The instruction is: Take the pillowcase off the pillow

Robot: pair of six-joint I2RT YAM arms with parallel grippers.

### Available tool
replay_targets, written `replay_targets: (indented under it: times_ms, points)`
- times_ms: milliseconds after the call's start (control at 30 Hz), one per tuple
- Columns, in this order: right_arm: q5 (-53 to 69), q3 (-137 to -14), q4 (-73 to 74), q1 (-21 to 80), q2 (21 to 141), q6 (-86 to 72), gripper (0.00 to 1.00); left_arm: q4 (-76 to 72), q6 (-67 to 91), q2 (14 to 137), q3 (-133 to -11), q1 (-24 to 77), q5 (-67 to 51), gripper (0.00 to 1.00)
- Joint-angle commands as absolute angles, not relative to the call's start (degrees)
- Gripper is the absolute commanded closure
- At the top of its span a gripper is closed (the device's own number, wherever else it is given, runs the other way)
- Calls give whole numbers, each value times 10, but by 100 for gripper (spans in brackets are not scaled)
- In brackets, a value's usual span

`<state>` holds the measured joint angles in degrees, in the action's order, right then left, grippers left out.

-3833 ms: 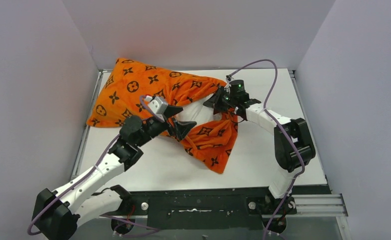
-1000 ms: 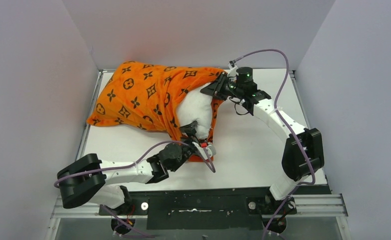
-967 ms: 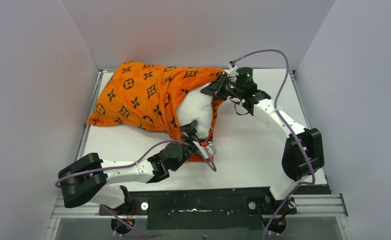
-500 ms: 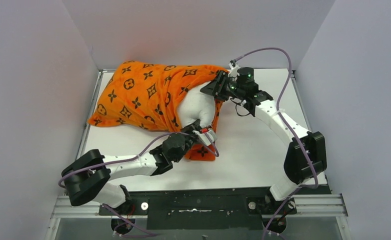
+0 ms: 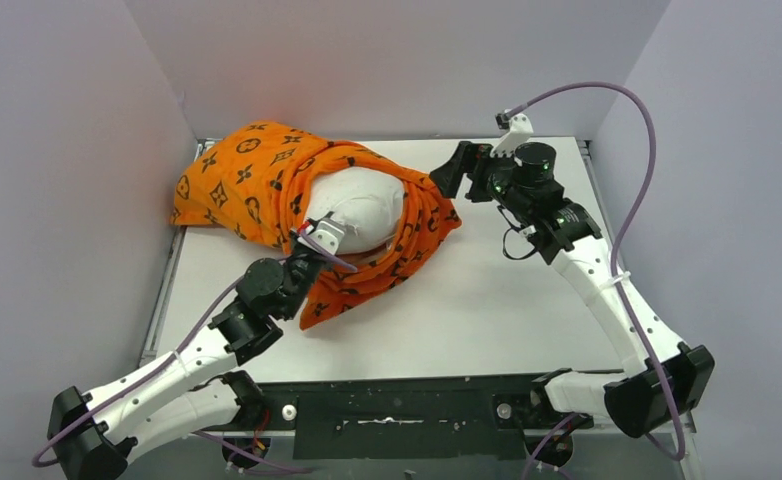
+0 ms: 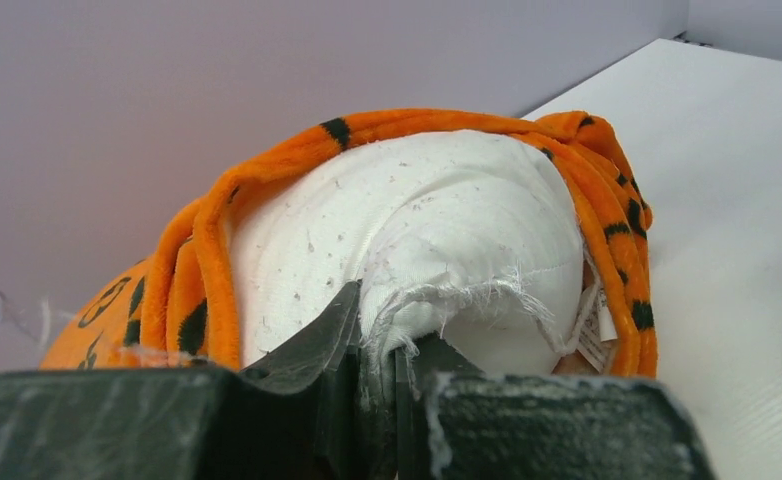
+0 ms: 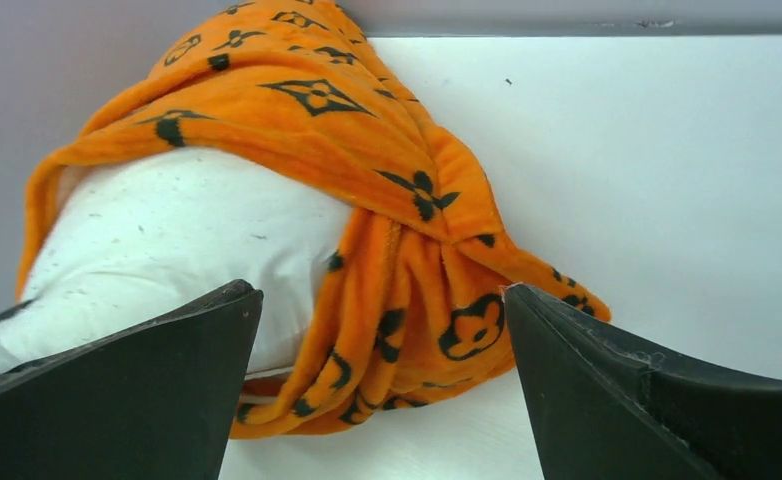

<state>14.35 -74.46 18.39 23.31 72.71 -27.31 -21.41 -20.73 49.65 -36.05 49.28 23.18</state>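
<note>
My left end effector (image 6: 387,375) is clenched on a pinch of the plain white stuffed pillow (image 5: 360,205), whose bare end pokes from the bright orange plush pillowcase with black monogram motifs (image 5: 235,187) at the far-left corner of the surface (image 5: 497,300). Both look soft and light. I judge the bunched orange hem (image 7: 407,300) nearest the right end effector (image 5: 454,172), which hangs released and empty, the best hold. Open room lies toward the right edge.

Lab test cell: plain walls (image 5: 387,60) enclosing white table (image 5: 487,300).
</note>
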Motion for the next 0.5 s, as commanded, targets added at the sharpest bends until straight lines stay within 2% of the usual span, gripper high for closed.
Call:
replay_targets:
  times_ms: [0,67,167,433,467]
  points:
    - [177,-717,129,236,756,-184,3,-234,-175,458,-401,490,257,100]
    - [216,-705,101,249,768,-176,5,-221,-178,452,-407,490,266,100]
    - [213,-694,69,272,781,-165,9,-214,-176,439,-409,490,270,100]
    - [194,-708,38,274,851,-161,25,-201,-162,407,-414,490,258,100]
    - [191,-707,33,272,858,-162,30,-200,-162,402,-414,490,256,100]
